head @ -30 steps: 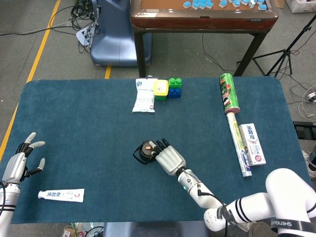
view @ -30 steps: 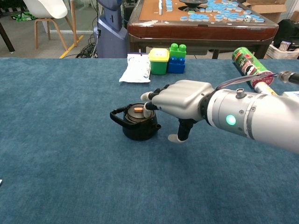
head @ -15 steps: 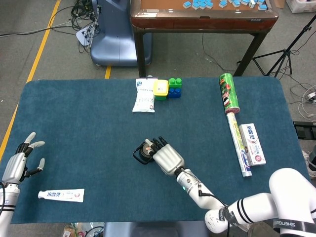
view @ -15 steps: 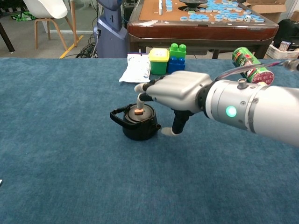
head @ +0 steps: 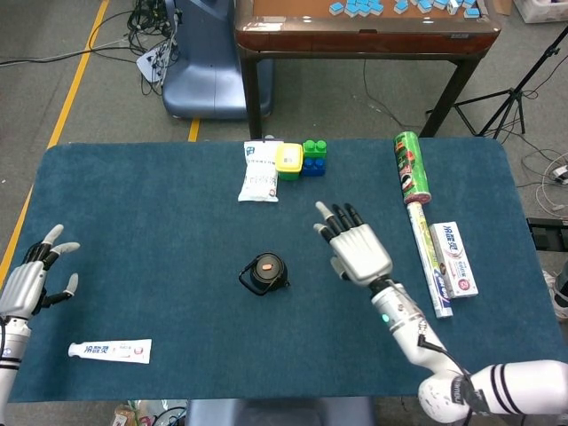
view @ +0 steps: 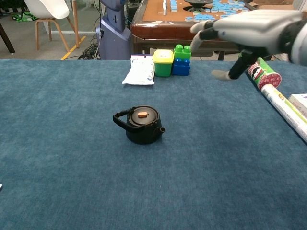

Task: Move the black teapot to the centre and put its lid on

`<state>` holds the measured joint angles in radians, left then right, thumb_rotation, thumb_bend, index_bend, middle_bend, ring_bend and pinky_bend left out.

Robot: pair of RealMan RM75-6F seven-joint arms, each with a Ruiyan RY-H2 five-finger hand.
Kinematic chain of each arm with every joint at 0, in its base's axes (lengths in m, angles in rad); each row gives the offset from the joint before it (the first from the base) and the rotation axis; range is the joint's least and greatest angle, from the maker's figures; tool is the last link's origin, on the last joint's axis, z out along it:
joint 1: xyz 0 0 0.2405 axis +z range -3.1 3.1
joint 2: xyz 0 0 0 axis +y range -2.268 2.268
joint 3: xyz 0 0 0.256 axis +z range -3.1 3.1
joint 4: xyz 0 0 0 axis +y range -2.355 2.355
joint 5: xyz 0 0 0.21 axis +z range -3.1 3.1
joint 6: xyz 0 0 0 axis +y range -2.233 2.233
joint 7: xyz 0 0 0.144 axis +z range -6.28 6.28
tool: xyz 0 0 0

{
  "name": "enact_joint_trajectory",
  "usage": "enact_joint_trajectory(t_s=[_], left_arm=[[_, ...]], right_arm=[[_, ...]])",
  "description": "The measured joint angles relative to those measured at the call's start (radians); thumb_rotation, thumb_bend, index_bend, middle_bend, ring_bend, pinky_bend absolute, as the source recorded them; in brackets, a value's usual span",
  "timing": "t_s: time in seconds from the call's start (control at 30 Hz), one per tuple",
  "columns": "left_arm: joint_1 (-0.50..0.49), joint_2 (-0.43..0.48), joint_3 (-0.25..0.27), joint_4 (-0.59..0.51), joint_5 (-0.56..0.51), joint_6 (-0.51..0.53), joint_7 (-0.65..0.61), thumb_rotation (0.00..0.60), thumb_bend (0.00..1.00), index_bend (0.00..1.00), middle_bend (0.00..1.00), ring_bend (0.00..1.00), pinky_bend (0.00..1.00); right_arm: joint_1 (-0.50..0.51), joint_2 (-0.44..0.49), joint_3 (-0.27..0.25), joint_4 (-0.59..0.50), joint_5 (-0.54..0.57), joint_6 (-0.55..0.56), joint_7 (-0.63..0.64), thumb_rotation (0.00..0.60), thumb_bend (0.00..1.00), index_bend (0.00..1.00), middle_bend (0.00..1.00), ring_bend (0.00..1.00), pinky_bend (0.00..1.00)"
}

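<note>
Near edge: a toothpaste tube (head: 110, 350) lies flat at the near left of the blue surface (head: 160, 231), with the left hand (head: 28, 284) just beyond it at the left rim, fingers spread and holding nothing.

Centre: and there's the black teapot (head: 264, 273), sitting about mid-surface with its lid (view: 142, 115) on top, the small orange knob showing dead centre. Handle pokes out to the left, spout to the right in the chest view, so its long axis runs left to right.

Right hand: the right hand (head: 353, 247) hangs to the right of the pot and a touch farther, well apart from it, fingers (head: 336, 218) splayed and empty.

Key relation: the pot lies left and slightly near of those fingers, and the right hand is clearly the closer of the two.

Change: big one here! Half a second ago that hand was right over the pot with fingers at the lid; now it has lifted away to the right and the pot stands alone, unmoved.

Judgement: looks like job done, lid seated.

Far side: a white packet (head: 260, 172), a yellow-lidded tub (head: 288, 160) and green-and-blue blocks (head: 313, 157) sit at the far edge, a green can (head: 411, 166) at far right.
</note>
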<state>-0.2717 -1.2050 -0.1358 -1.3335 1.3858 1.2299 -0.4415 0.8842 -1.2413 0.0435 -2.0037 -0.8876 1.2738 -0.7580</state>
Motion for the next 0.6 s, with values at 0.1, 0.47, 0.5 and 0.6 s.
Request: enact_joint_trajectory(t_s=[0.1,0.47,0.5,0.6], left_arm=[[-0.008,0.047,-0.019,-0.092,-0.018,0.002,0.083,0.6,0.44,0.23,0.0,0.0,0.0],[-0.031,0.135,-0.063,-0.353,-0.075,0.051,0.416,0.6,0.44,0.23,0.0,0.0,0.0],[-0.033,0.137,-0.065,-0.375,-0.079,0.059,0.447,0.6,0.44,0.23,0.0,0.0,0.0],[-0.036,0.135,-0.065,-0.417,-0.084,0.081,0.508,0.6,0.44,0.23,0.0,0.0,0.0]], right_arm=[[-0.06,0.089,-0.019,-0.017,-0.043,0.013,0.077,0.6,0.42,0.2,0.0,0.0,0.0],[-0.272,0.289,-0.13,-0.049,-0.18,0.02,0.274,0.6,0.42,0.2,0.0,0.0,0.0],[-0.286,0.293,-0.137,-0.042,-0.193,0.02,0.288,0.6,0.42,0.2,0.0,0.0,0.0],[-0.327,0.296,-0.152,-0.014,-0.242,0.024,0.333,0.6,0.42,0.2,0.0,0.0,0.0]])
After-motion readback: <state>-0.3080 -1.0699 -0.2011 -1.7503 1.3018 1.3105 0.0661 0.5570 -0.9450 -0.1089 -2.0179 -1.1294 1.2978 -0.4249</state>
